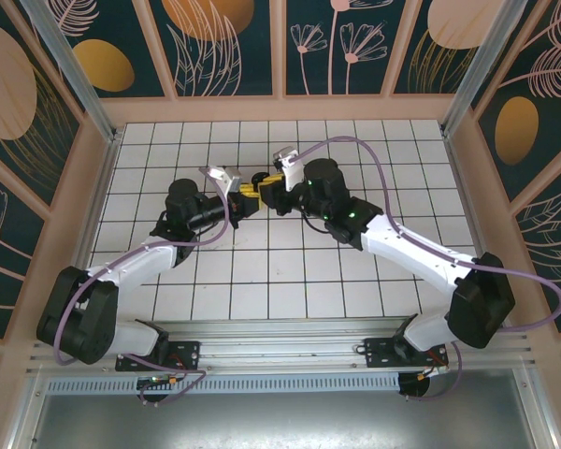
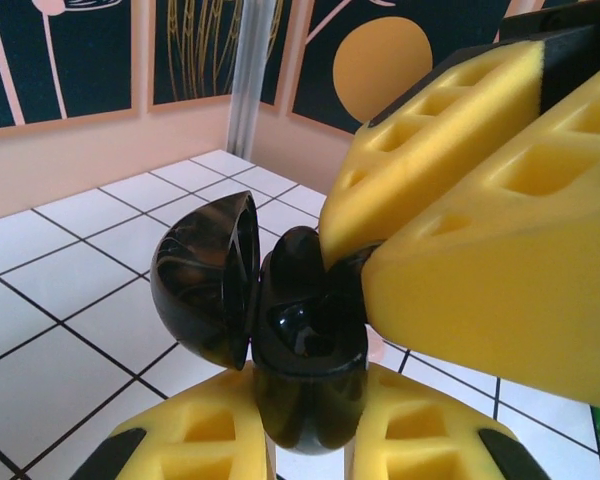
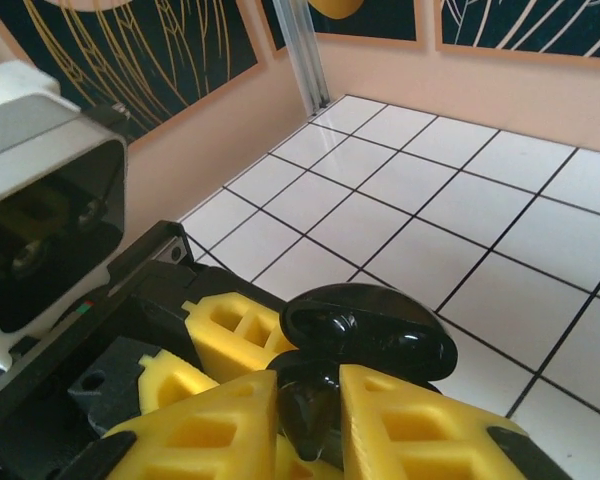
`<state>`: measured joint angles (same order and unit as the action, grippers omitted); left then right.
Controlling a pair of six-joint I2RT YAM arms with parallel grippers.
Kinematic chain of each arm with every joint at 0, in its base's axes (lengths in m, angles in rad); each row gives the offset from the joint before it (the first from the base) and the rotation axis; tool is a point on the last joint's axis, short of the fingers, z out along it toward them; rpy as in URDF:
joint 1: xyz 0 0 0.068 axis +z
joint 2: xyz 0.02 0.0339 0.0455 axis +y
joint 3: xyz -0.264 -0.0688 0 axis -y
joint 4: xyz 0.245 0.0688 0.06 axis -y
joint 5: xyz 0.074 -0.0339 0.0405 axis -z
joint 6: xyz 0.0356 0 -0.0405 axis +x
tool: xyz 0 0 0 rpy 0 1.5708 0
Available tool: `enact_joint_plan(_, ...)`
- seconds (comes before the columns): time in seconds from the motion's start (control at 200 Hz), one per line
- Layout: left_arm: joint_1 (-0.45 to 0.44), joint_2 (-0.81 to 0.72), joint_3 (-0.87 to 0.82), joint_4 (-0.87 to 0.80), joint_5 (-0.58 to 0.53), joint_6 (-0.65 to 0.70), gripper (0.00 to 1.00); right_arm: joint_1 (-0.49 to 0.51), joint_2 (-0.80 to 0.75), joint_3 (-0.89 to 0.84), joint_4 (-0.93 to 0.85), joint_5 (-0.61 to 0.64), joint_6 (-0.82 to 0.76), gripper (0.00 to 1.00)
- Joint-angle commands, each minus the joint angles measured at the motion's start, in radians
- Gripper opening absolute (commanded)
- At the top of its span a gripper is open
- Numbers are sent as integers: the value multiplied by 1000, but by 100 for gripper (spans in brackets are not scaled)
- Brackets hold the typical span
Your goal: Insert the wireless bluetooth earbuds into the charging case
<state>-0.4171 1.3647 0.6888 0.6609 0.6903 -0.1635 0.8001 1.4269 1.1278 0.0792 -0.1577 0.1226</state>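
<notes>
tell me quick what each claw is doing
left claw: closed on the glossy black open-lidded charging case
right claw: closed on a small black earbud

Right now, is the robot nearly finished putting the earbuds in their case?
Not nearly. Done: the black charging case is open and clamped in the left fingers. In hand: the right fingers pinch a black earbud at the case's opening; whether it is seated is hidden. Left: letting go, any other earbuds, closing the lid.
</notes>
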Motion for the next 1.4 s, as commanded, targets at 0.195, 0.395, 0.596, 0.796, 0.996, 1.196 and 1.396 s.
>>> enact_joint_plan(0.195,3,-50,24,40,0,39,1,-30,16,16,-4,-76,81,38)
enact_joint_plan(0.395,3,-46,20,45,9,36,1,-56,15,20,31,-152,132,49)
enact_joint_plan(0.596,3,-48,17,37,8,38,1,-68,13,32,47,-202,154,55)
enact_joint_plan(0.796,3,-49,19,27,6,45,1,-86,-13,33,62,-234,183,57)
enact_joint_plan(0.996,3,-44,24,25,7,48,1,-117,-47,27,70,-275,225,57)
enact_joint_plan(1.196,3,-44,25,24,12,49,1,-165,-82,-9,102,-353,295,48)
enact_joint_plan(1.396,3,-43,26,29,17,45,1,-214,-81,-53,148,-458,381,32)
